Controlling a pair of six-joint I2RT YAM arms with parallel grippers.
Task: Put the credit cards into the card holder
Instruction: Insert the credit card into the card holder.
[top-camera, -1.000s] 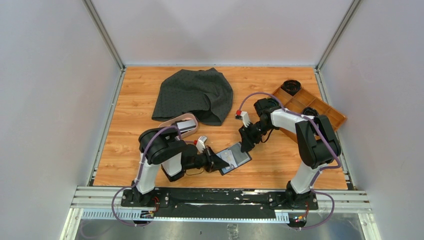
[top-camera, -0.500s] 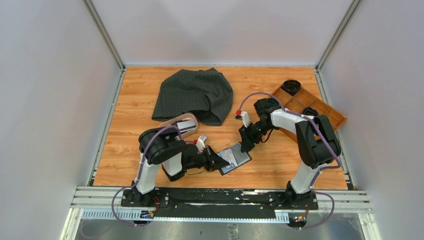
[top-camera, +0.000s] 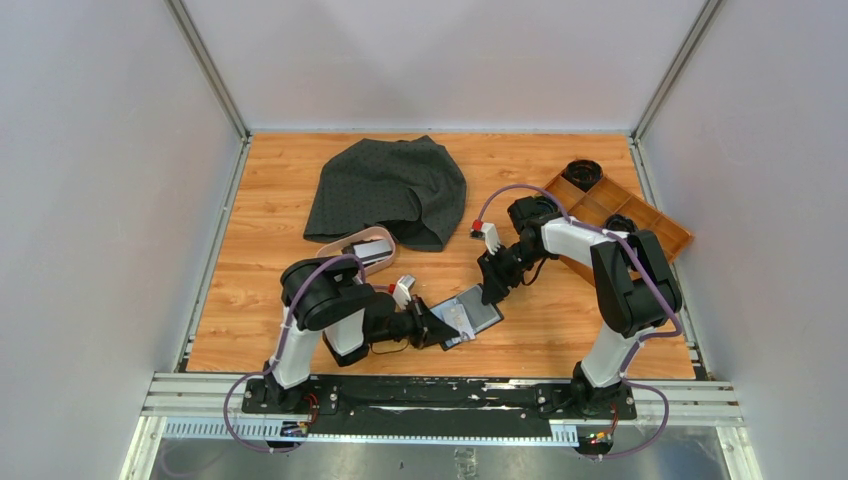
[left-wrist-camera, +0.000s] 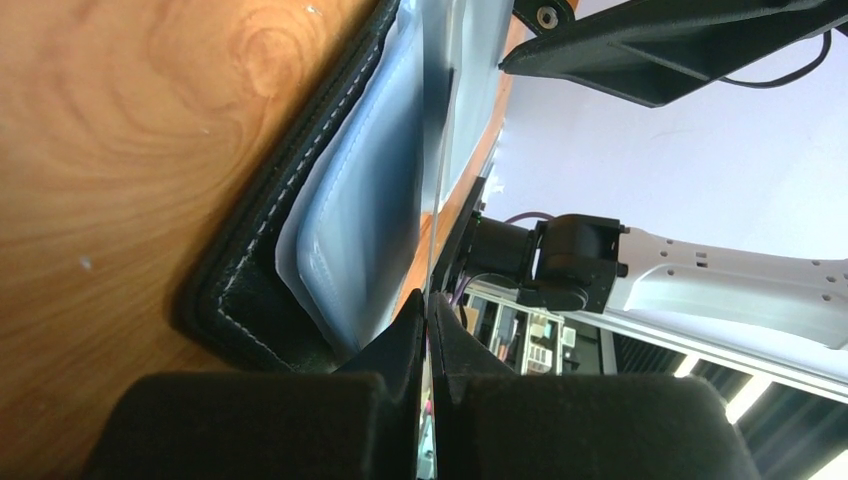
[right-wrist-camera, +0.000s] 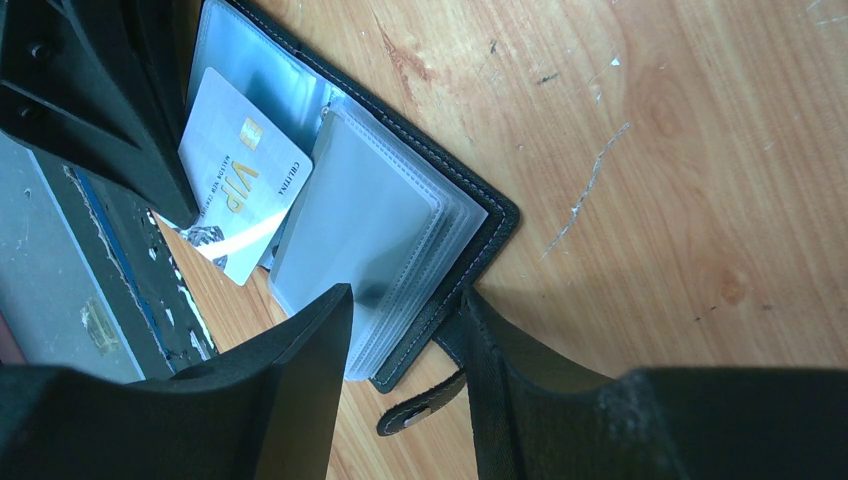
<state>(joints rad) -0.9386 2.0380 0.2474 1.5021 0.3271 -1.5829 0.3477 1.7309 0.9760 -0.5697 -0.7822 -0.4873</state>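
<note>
The card holder (top-camera: 482, 309) lies open on the table, black outside with greyish-blue pockets; it also shows in the right wrist view (right-wrist-camera: 380, 210) and the left wrist view (left-wrist-camera: 255, 255). My left gripper (top-camera: 446, 328) is shut on a grey credit card (right-wrist-camera: 240, 185) marked VIP and holds it over the holder's near page. In the left wrist view the gripper (left-wrist-camera: 430, 305) grips this card (left-wrist-camera: 428, 180) edge-on. My right gripper (right-wrist-camera: 405, 295) is open, its jaws straddling the holder's far edge by the snap strap (right-wrist-camera: 420, 412); it also shows in the top view (top-camera: 492, 291).
A pink oval dish (top-camera: 345, 243) with cards in it sits just behind the left arm. A dark grey cloth (top-camera: 390, 188) lies at the back. A wooden compartment tray (top-camera: 655, 222) with a black round object (top-camera: 583, 172) stands at the right.
My left gripper has moved a little to the right with the card, which now lies further over the open holder. The right gripper has stayed where it was.
</note>
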